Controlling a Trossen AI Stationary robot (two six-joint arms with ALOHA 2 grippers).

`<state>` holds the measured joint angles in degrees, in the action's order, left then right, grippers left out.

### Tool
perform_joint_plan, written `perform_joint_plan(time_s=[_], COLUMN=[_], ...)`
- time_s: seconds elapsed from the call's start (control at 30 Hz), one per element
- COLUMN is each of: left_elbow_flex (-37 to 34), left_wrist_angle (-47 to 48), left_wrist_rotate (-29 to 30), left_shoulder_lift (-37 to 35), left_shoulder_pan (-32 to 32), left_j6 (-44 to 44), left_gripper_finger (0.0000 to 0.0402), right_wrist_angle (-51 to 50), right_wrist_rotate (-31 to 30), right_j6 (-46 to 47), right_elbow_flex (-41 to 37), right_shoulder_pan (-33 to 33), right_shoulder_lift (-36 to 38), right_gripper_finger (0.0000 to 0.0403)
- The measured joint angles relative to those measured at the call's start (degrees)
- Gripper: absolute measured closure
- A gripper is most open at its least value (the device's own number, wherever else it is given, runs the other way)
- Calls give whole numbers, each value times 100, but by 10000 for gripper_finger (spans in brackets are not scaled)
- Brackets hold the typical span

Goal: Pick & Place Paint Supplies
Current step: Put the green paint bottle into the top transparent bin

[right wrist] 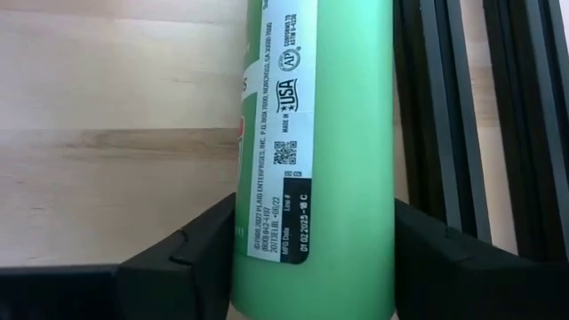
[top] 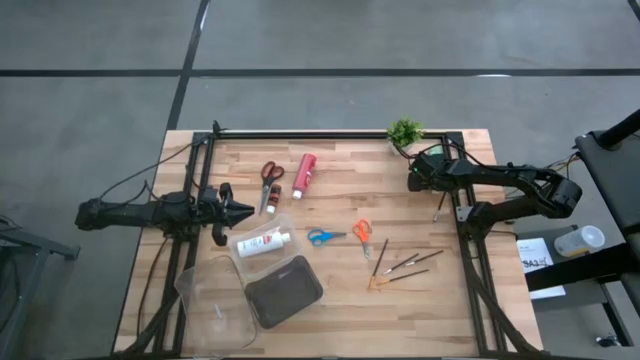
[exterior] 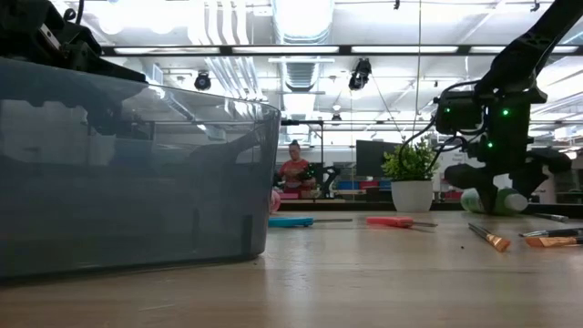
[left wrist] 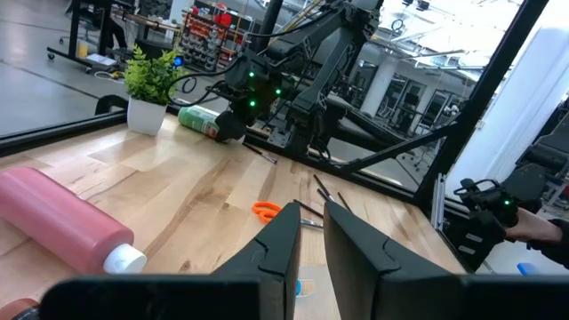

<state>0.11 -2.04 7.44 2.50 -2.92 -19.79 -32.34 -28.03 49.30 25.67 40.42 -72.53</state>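
The pale wooden surface carries a potted plant at its far edge, a red paint tube beside red scissors, blue scissors, orange scissors and thin brushes mid-surface. Clear plastic boxes and a dark grey case sit nearer the front; a white paint tube lies in one box.

left claw nearly closed, arm raised at the table's left; right claw fingers spread, arm reaching inward.

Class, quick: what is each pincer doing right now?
Left pincer: nearly shut, holding nothing.
Right pincer: fingers either side of the green tube; grip cannot be told.
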Motion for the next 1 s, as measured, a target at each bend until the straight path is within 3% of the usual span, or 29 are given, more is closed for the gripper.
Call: perform_joint_plan(time_s=[1.0], left_elbow_flex=[-1], left_wrist_angle=[0], left_wrist_rotate=[0], left_shoulder_lift=[0], left_shoulder_pan=[0], left_j6=[0], left_gripper_finger=[340], right_wrist_angle=[-40], right_wrist_rotate=[130], right_j6=[-199], right_elbow_flex=[89], right_shoulder_pan=[-10], right_shoulder_lift=[58], right_gripper_finger=[175])
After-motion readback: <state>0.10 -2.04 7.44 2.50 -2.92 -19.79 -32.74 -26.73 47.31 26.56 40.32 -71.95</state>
